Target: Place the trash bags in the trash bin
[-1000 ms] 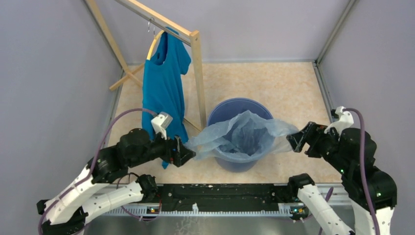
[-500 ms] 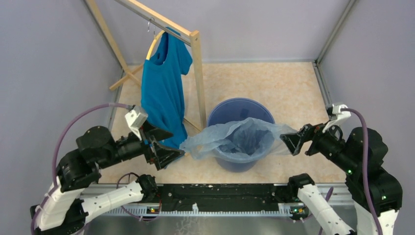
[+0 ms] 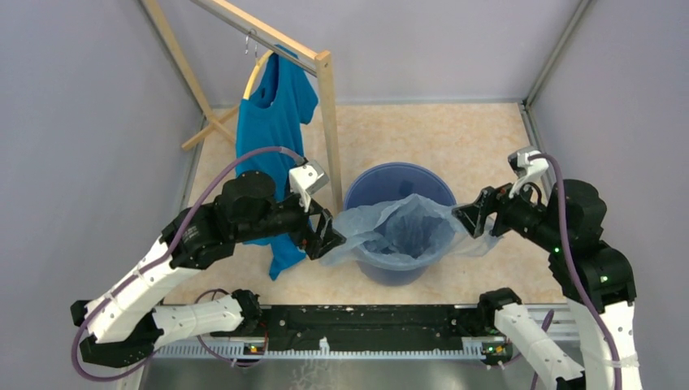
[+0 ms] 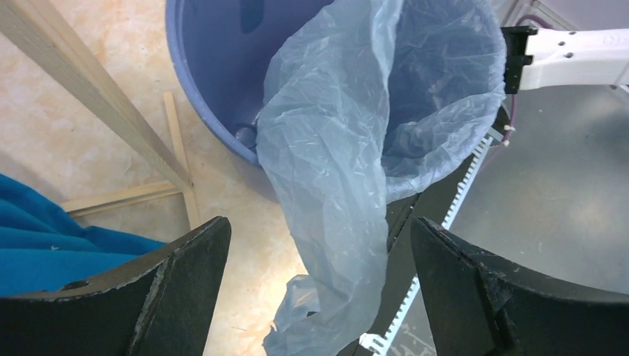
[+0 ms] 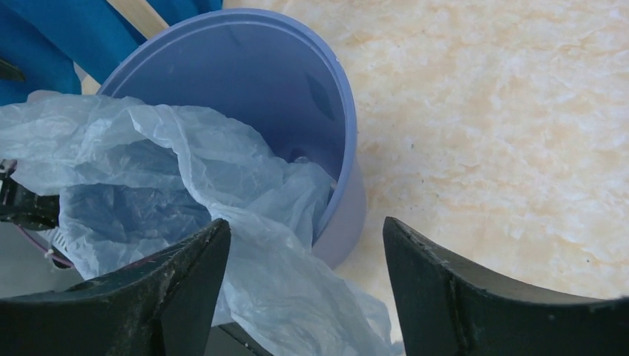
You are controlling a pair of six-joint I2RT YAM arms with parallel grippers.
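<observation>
The round blue trash bin [image 3: 398, 170] stands on the floor in the middle. The pale-blue filmy trash bag [image 3: 370, 229] hangs in its mouth and drapes over the near rim, with flaps spilling out to left and right. My left gripper [image 3: 331, 240] is open at the bag's left flap. In the left wrist view the bag [image 4: 334, 148] hangs loose between the wide jaws [image 4: 319, 222], over the bin [image 4: 215, 59]. My right gripper [image 3: 469, 221] is open at the right flap. In the right wrist view the bag [image 5: 148, 170] lies between its jaws [image 5: 304, 222], in front of the bin [image 5: 252, 74].
A teal T-shirt [image 3: 272, 138] hangs from a wooden rack [image 3: 329, 122] just left of and behind the bin, close behind my left arm. The rack's foot bars [image 4: 178, 148] lie on the floor beside the bin. Grey walls enclose the floor on three sides.
My left gripper pulled back from the bag's left flap, then swung forward and right to that flap, open. My right gripper moved up and left toward the bin's right rim. The bag settled closer in.
</observation>
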